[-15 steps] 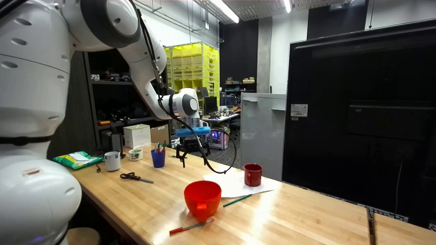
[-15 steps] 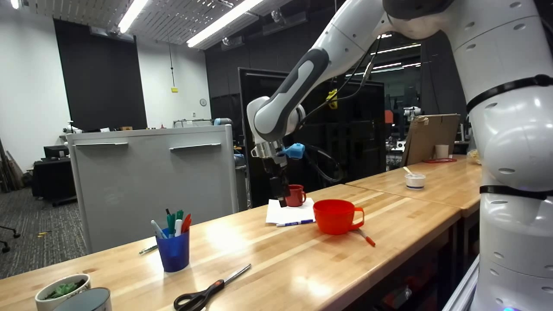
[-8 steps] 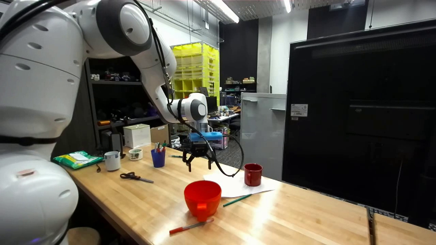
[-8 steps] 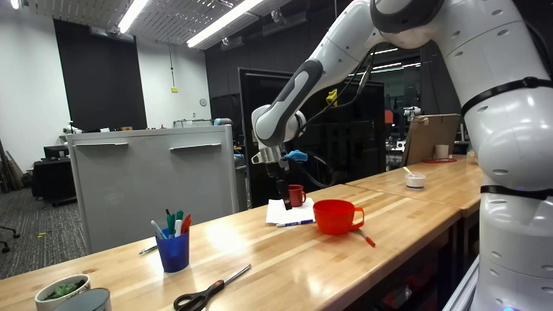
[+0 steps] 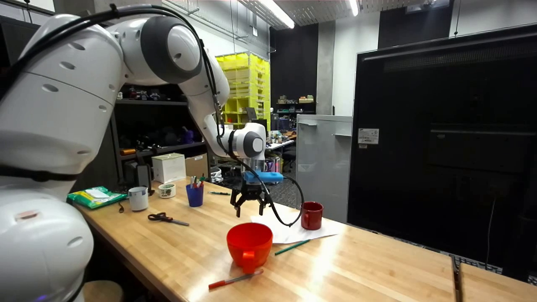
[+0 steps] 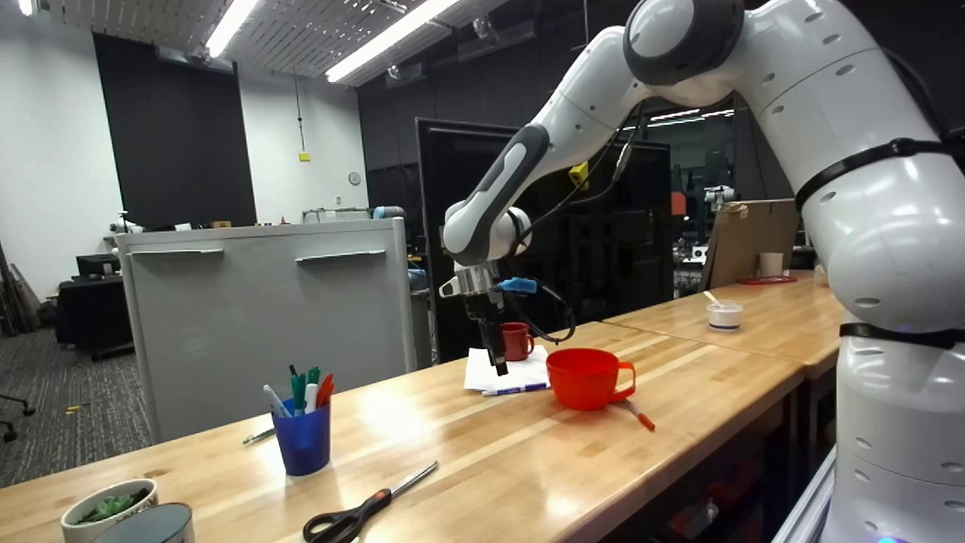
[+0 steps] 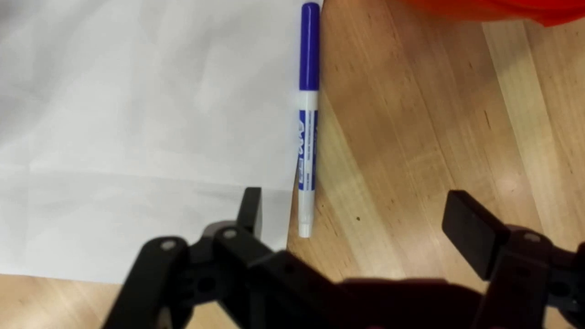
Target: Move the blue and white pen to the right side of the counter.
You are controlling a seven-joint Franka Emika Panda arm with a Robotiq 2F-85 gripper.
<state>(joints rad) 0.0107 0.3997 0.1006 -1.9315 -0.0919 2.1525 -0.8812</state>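
- In an exterior view, the gripper (image 5: 250, 213) hangs near the white paper (image 5: 289, 233), parted and empty.
- In an exterior view, the blue and white pen (image 6: 514, 390) lies along the paper's edge.
- In the wrist view it partly overlaps the paper: likely the reach; next, align, lower, grip.

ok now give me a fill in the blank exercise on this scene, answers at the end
1. In the wrist picture, most of the paper lies to the ____ of the blue and white pen.
2. The gripper is not shut but ____.
3. The mug standing on the paper is coloured ____.
4. The cup that holds several pens is coloured ____.

Missing words: left; open; red; blue.
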